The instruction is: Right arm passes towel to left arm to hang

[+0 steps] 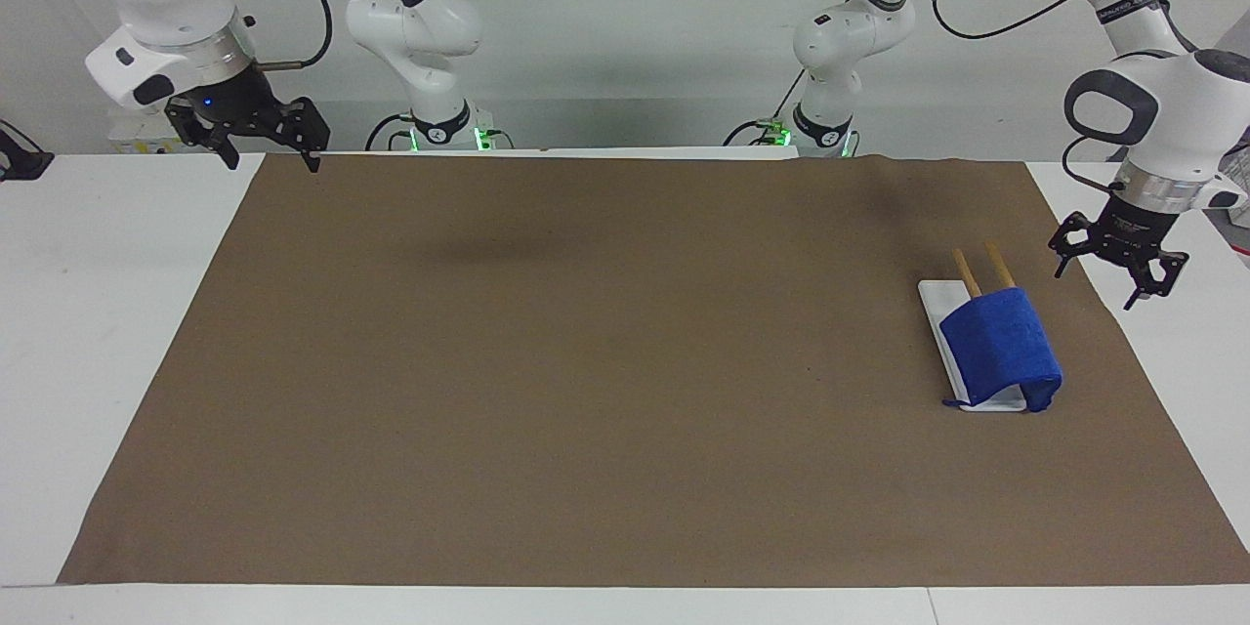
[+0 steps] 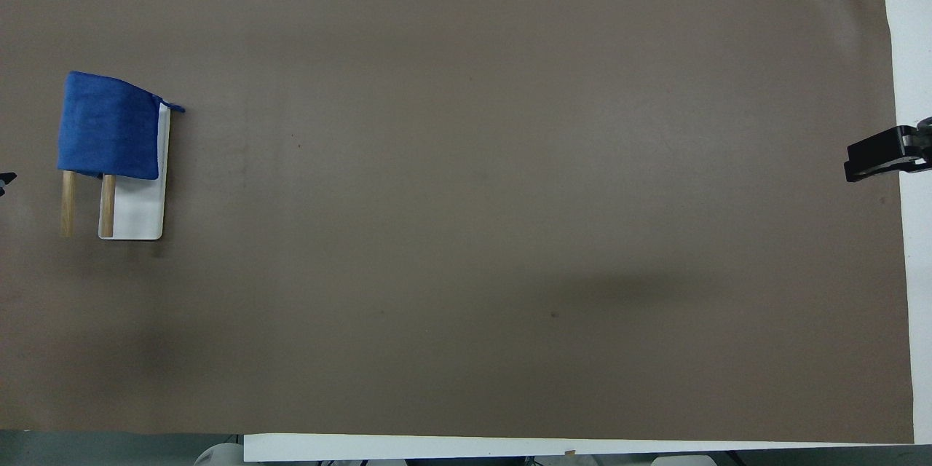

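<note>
Towel [image 1: 1001,349] draped over two wooden rods [image 1: 981,269] of a small rack, blue, folded across them with a flap hanging down each side. Rack on a white base [image 1: 935,303], standing on the brown mat [image 1: 586,361] toward the left arm's end of the table [image 1: 98,312]. Thin blue loop at one towel corner, poking out past the white base at the end farther from the robots. Bare rod ends sticking out of the towel at the end nearer to the robots.

Left gripper [image 1: 1120,271] in the air over the mat's edge, just beside the rack, fingers spread wide, grasping nothing, apart from the towel. Only a dark tip of it at the frame edge in the overhead view [image 2: 6,180].

Right gripper [image 1: 262,145] raised over the middle of the mat's edge at the right arm's end of the table, fingers parted, holding nothing, blue light glowing on the wrist. Right arm waiting there, well apart from the towel. One black finger [image 2: 877,154] of it showing in the overhead view, over the mat's edge.
</note>
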Controlling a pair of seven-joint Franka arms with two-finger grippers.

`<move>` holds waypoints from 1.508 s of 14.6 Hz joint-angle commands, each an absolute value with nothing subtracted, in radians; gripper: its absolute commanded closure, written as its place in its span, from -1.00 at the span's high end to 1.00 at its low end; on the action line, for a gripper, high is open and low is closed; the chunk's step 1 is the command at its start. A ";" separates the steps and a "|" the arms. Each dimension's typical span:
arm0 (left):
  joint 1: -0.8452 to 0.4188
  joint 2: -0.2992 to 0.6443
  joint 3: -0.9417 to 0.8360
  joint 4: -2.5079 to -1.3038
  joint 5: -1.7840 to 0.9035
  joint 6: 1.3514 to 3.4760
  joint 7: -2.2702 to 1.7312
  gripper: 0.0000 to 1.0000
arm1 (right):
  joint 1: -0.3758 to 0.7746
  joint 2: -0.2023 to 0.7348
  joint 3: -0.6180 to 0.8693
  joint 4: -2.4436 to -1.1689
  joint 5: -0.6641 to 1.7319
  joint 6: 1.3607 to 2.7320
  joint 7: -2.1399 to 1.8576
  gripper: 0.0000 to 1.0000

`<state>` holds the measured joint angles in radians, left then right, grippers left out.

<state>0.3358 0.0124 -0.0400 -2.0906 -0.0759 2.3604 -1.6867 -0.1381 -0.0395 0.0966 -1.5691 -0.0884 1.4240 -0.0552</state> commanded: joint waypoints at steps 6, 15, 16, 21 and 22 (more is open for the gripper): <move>0.145 0.015 -0.032 -1.913 -0.064 2.109 -1.318 1.00 | -0.150 -0.055 0.100 -1.585 -0.086 1.424 -0.069 1.00; -0.031 -0.005 -0.057 -1.771 -0.057 1.777 -0.584 1.00 | -0.155 -0.055 0.098 -1.585 -0.034 1.442 -0.066 1.00; -0.022 -0.005 -0.057 -1.743 -0.057 1.738 -0.486 1.00 | -0.155 -0.055 0.098 -1.585 -0.034 1.442 -0.067 1.00; -0.014 -0.005 -0.058 -1.643 0.000 1.573 -0.071 1.00 | -0.153 -0.055 0.097 -1.586 -0.034 1.433 -0.069 1.00; -0.014 -0.005 -0.066 -1.637 0.003 1.550 -0.030 1.00 | -0.152 -0.055 0.097 -1.586 -0.034 1.433 -0.069 1.00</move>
